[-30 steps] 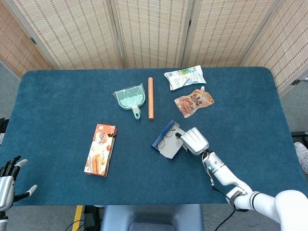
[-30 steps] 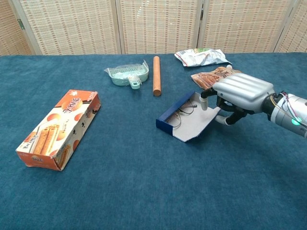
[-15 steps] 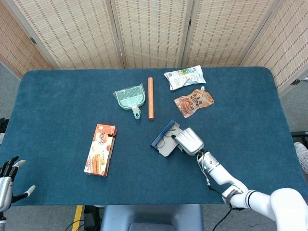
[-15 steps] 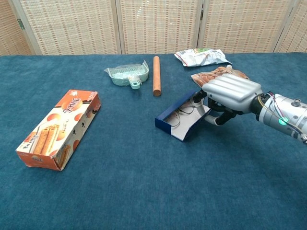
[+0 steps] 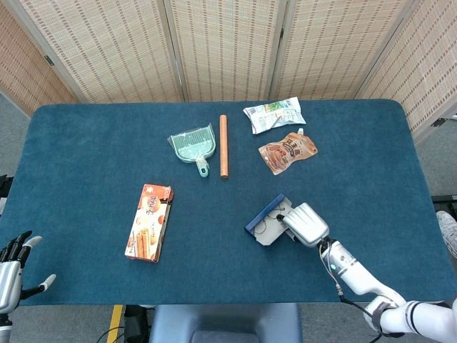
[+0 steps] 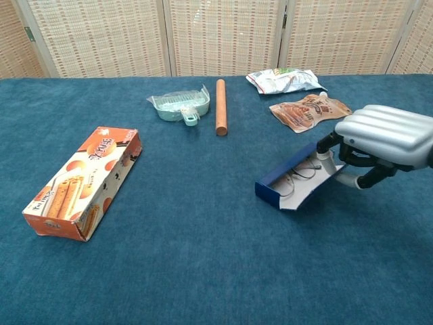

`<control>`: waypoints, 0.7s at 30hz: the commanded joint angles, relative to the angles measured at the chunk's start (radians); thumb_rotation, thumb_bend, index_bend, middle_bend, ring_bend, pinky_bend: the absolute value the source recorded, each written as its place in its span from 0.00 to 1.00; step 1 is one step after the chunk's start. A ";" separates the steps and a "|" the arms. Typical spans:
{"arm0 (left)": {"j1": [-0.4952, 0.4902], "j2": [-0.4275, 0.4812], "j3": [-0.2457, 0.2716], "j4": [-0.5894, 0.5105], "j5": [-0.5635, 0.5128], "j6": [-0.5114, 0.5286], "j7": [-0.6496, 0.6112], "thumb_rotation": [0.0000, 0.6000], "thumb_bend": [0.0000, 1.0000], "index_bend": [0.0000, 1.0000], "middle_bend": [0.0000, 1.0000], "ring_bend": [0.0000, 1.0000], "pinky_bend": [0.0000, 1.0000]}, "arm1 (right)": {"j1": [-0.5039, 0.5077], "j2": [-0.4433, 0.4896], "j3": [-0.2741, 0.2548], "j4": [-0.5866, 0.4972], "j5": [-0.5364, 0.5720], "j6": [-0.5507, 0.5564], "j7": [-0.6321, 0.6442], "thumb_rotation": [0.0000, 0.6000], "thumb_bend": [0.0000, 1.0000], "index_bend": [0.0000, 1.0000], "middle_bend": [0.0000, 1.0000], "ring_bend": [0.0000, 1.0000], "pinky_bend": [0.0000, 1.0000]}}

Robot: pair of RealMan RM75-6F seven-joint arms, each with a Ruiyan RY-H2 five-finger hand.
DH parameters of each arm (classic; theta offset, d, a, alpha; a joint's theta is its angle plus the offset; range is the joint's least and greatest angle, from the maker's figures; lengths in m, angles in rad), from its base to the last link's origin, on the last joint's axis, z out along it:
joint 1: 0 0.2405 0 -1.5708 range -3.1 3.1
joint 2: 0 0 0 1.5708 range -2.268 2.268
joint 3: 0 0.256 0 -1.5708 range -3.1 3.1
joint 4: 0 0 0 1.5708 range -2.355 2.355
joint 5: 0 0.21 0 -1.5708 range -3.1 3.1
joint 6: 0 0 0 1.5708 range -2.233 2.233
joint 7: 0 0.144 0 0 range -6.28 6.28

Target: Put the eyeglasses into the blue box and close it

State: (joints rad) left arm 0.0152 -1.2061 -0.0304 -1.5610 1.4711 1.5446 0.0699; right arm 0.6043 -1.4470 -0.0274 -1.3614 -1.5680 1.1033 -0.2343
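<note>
Right robot hand (image 6: 384, 139), fingers curled over the blue box's (image 6: 295, 181) near edge and gripping it on the table (image 6: 203, 271), should fold the lid gently so the eyeglasses (image 6: 298, 177) inside stay put.

Head view high, steep; chest view low, close.

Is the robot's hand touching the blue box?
Touching. In the chest view the right hand has fingers down on the end of the blue box, with no gap.
</note>
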 commanded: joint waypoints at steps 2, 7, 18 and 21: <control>-0.004 -0.001 0.001 -0.004 0.007 -0.002 0.002 1.00 0.19 0.23 0.14 0.15 0.24 | -0.015 0.061 -0.011 -0.077 0.007 -0.011 -0.047 1.00 0.48 0.75 0.96 1.00 0.99; -0.004 0.001 0.002 -0.009 0.011 0.001 0.004 1.00 0.19 0.23 0.14 0.15 0.24 | 0.016 0.033 0.029 -0.069 0.023 -0.044 -0.078 1.00 0.48 0.75 0.95 1.00 0.99; 0.017 0.020 0.006 -0.010 -0.005 0.018 -0.009 1.00 0.19 0.23 0.14 0.15 0.24 | 0.084 -0.060 0.087 0.022 0.068 -0.129 -0.116 1.00 0.48 0.73 0.94 1.00 0.99; 0.019 0.021 0.006 -0.008 -0.005 0.020 -0.010 1.00 0.19 0.23 0.14 0.15 0.24 | 0.095 -0.081 0.100 0.040 0.082 -0.138 -0.126 1.00 0.47 0.53 0.94 1.00 0.99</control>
State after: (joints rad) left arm 0.0343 -1.1853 -0.0247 -1.5693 1.4657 1.5648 0.0595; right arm 0.6953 -1.5226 0.0692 -1.3257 -1.4905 0.9688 -0.3568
